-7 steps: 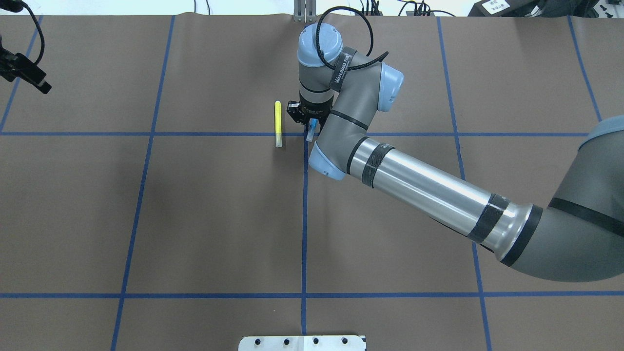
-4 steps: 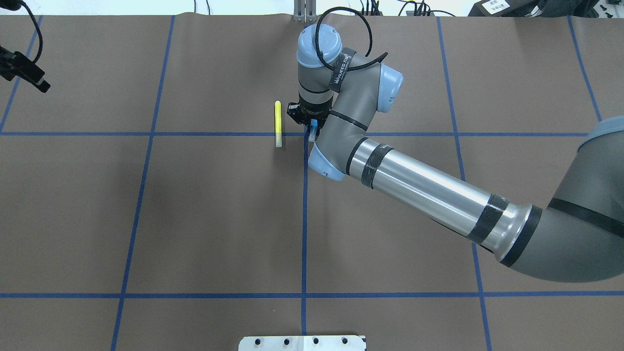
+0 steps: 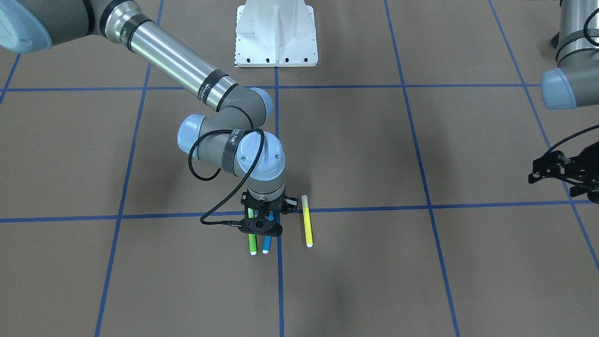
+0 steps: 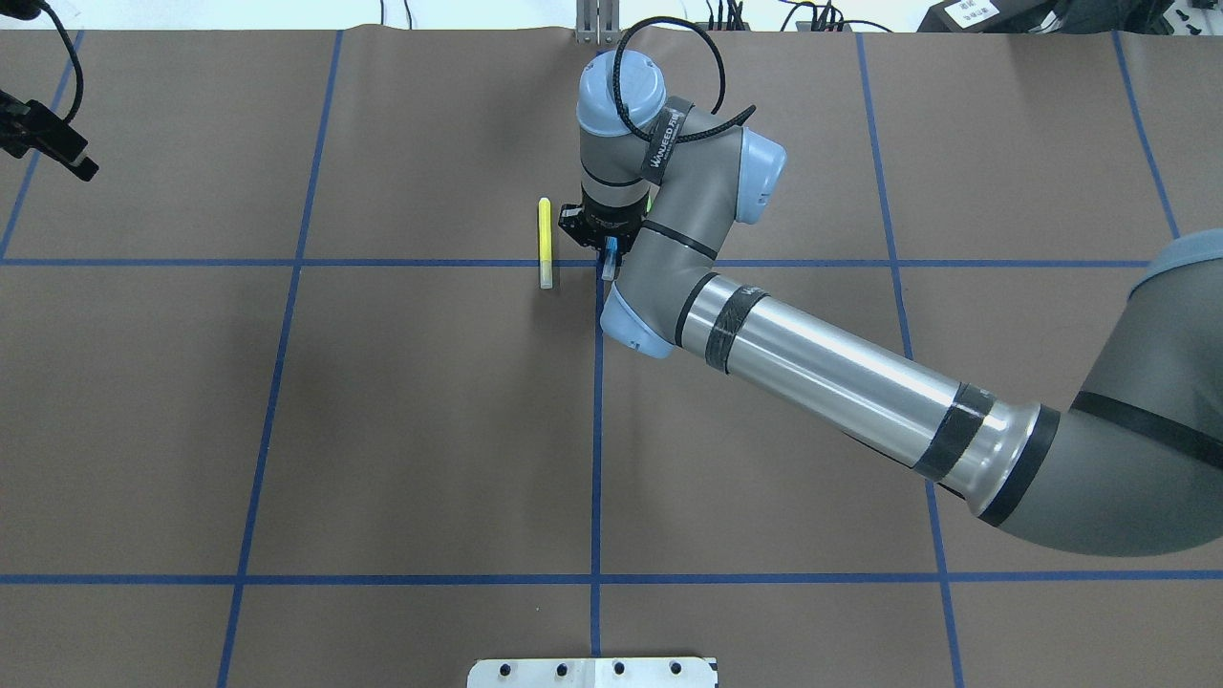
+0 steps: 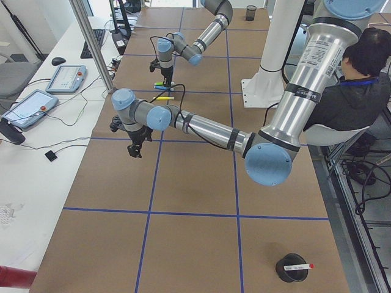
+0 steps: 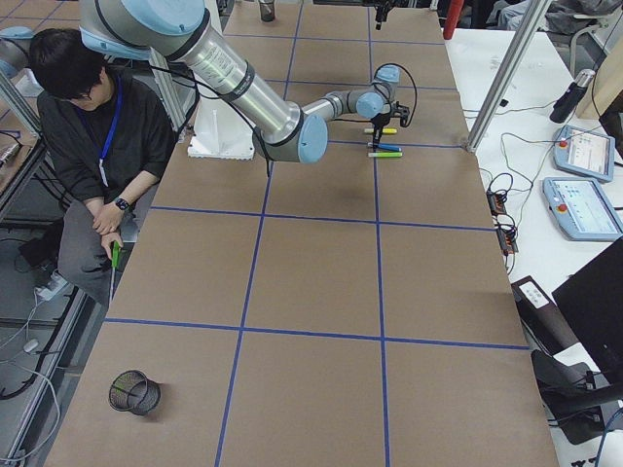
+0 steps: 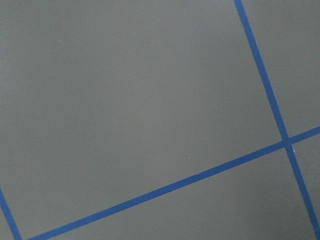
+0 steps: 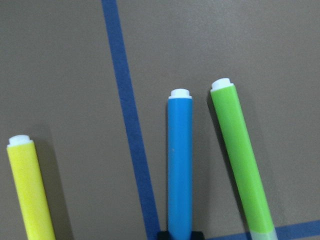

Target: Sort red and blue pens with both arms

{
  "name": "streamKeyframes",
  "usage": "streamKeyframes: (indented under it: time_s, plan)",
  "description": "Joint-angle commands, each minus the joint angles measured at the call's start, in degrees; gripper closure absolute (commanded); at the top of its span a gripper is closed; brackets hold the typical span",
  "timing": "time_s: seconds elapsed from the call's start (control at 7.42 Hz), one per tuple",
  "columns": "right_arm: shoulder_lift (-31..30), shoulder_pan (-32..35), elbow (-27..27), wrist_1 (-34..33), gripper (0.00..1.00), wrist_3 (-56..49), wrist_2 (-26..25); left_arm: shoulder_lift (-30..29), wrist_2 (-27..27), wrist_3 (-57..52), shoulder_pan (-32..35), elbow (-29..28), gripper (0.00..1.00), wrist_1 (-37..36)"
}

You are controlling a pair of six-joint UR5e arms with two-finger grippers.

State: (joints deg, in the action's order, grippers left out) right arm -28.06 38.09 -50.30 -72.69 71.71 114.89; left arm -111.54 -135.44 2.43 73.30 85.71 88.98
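Observation:
The blue pen lies flat on the brown table cover beside a blue tape line, with its white end pointing away from the wrist camera. My right gripper is low over it, and its black fingertips hug the pen's near end. The front view shows the blue pen sticking out below the gripper. The red pen stands in a black cup near the robot's left end. My left gripper hangs over bare table far off to the side; how its fingers stand is unclear.
A green marker lies close beside the blue pen and a yellow marker lies across the tape line. A mesh cup stands at the right end. The white pedestal sits at the robot's side. A person sits nearby.
My right wrist has shifted slightly leftward over the blue pen. The left gripper has barely moved.

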Motion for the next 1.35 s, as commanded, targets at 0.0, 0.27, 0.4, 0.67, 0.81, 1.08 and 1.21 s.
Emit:
streamKeyframes:
  time_s: [0.0, 0.27, 0.4, 0.67, 0.81, 1.08, 1.21]
  plan:
    - [0.0, 0.1, -1.5, 0.0, 1.00, 0.1, 0.1, 0.0, 0.0, 0.0, 0.0, 0.0, 0.00, 0.0]
    - [-0.1, 0.8, -5.3, -0.2, 1.00, 0.9, 3.6, 0.0, 0.0, 0.0, 0.0, 0.0, 0.00, 0.0]
    - [-0.1, 1.5, -8.0, -2.5, 1.00, 1.5, 5.0, 0.0, 0.0, 0.0, 0.0, 0.0, 0.00, 0.0]
    - [-5.0, 2.9, -19.5, -8.9, 1.00, 1.0, 5.2, 0.0, 0.0, 0.0, 0.2, 0.1, 0.00, 0.0]
    - [-7.8, 5.0, -22.5, -9.5, 1.00, 0.4, 5.8, 0.0, -0.3, 0.0, 0.3, 0.2, 0.00, 0.0]
    - [-14.8, 8.8, -29.1, -11.4, 1.00, -0.5, 8.4, 0.0, -2.0, 0.0, 0.8, 0.3, 0.00, 0.0]
    - [-18.8, 11.2, -32.7, -14.0, 1.00, -5.3, 11.2, 0.0, -2.0, 0.0, 1.0, 0.7, 0.00, 0.0]
